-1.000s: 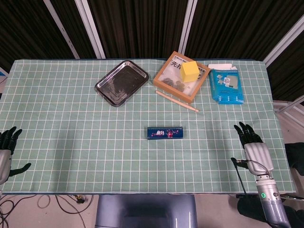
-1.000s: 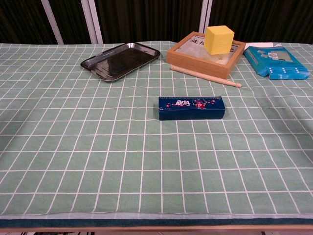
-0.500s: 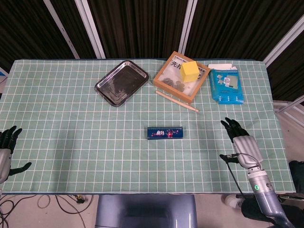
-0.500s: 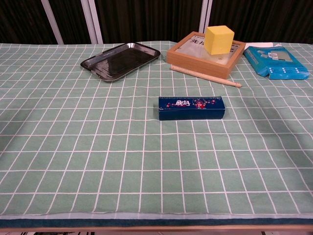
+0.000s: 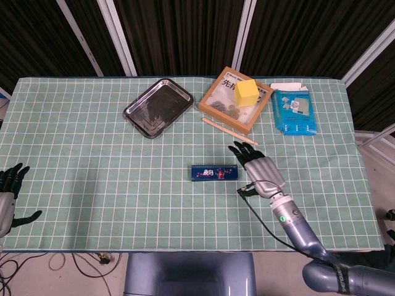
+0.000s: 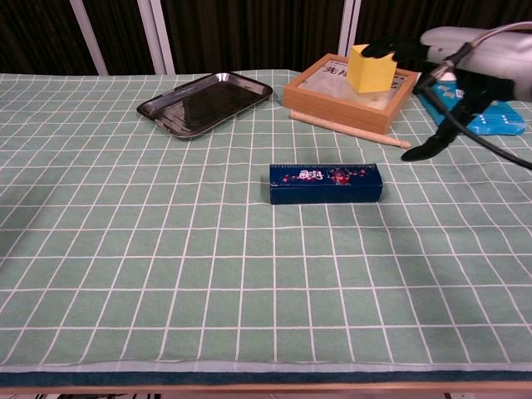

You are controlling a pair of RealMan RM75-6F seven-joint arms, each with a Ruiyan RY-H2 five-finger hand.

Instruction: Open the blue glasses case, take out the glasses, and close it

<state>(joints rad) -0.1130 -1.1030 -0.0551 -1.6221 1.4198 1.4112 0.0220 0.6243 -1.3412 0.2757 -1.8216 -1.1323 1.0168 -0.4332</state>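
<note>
The blue glasses case [image 5: 214,172] lies closed at the centre of the worktop [image 5: 92,154]. The right robot hand [image 5: 258,168] hovers just to its right, fingers spread, holding nothing. The left robot hand [image 5: 7,196] rests released at the lower left edge. A one-sided push could likely slide the light case instead of lifting its lid. Above it in the frame lie a wooden stick [image 5: 229,131], a framed tray with a yellow cube [image 5: 247,92], a steel tray [image 5: 157,108] and a blue packet [image 5: 294,111]; none blocks the reach.

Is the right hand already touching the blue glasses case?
Apart. In the chest view the right hand hangs well above the table, with plain green cloth between it and the blue glasses case.
</note>
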